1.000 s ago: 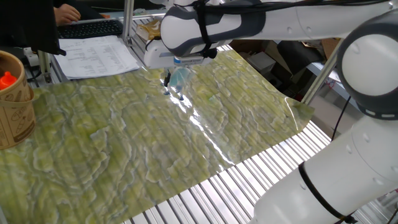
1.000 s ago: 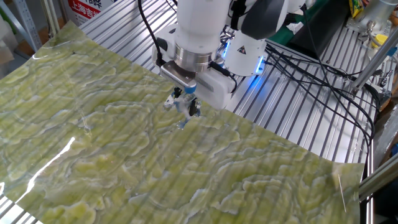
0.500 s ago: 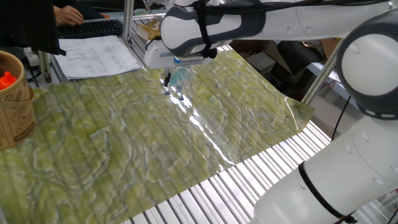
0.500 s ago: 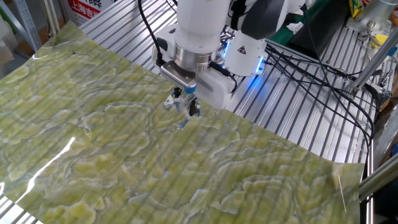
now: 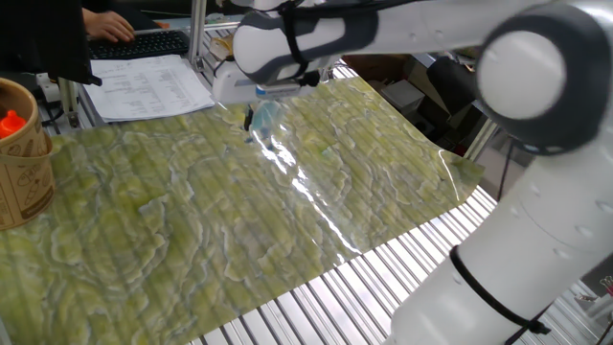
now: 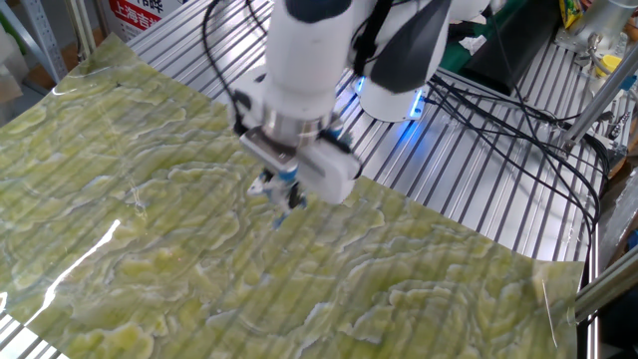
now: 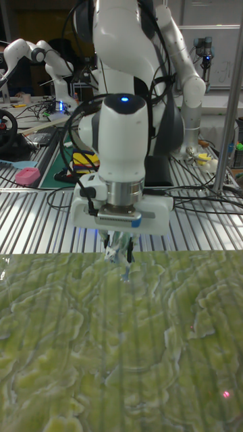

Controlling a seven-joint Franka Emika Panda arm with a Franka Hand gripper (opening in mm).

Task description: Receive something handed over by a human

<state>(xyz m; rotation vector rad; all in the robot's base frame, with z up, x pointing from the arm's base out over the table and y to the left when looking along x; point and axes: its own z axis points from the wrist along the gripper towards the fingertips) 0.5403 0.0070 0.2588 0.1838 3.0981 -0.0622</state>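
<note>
The toy, a white and blue creature figure with a head, legs and pale teal wings, hung from the gripper above the far part of the desk. The jaws were clenched on the toy, whose blue-footed leg stuck out below them. In the other fixed view the toy showed its white head and blue legs under the gripper; in the tall view it was narrow and dangling.

Against half a second earlier, the arm had swung: the wrist and toy had shifted sideways over the mat and the forearm had turned. No giving hand was near the toy, so the handover looked done and the arm seemed to be carrying its prize away.

The desk was covered by a glossy, veined green sheet catching a bright streak of glare, laid over ribbed metal slats. A wooden cup with an orange top stood at the edge, well apart.
</note>
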